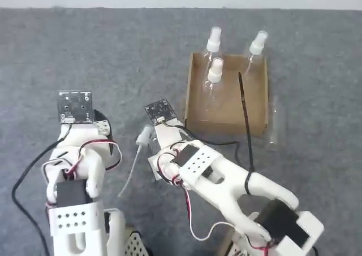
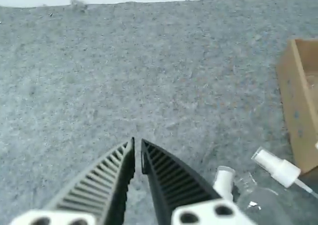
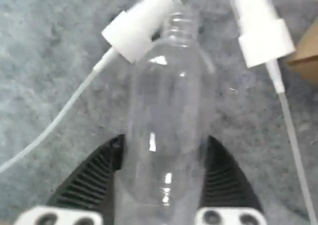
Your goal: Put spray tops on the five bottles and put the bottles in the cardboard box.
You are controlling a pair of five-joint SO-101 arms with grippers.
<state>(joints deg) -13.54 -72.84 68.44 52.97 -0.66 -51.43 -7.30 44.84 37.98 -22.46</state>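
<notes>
From above, the cardboard box (image 1: 226,123) sits toward the far edge of the table (image 1: 85,47), right of middle. Three capped bottles (image 1: 215,75) stand in the box, two along its far side and one nearer the middle. A bare bottle (image 1: 274,120), uncapped as far as I can tell, lies just outside its right wall. A spray top (image 1: 144,136) lies near the box's near left corner, its thin tube trailing toward the near edge.

In the left wrist view, the left gripper (image 2: 137,143) hangs over bare table, jaws drawn almost together with a thin slit between them, holding nothing.

In the right wrist view, the right gripper (image 3: 164,145) has a clear bottle (image 3: 166,101) between its jaws, pads (image 3: 107,160) against the bottle's sides. The spray top lies touching the bottle's open neck. A second spray top (image 3: 261,26) lies just beside it, near the box's corner.
</notes>
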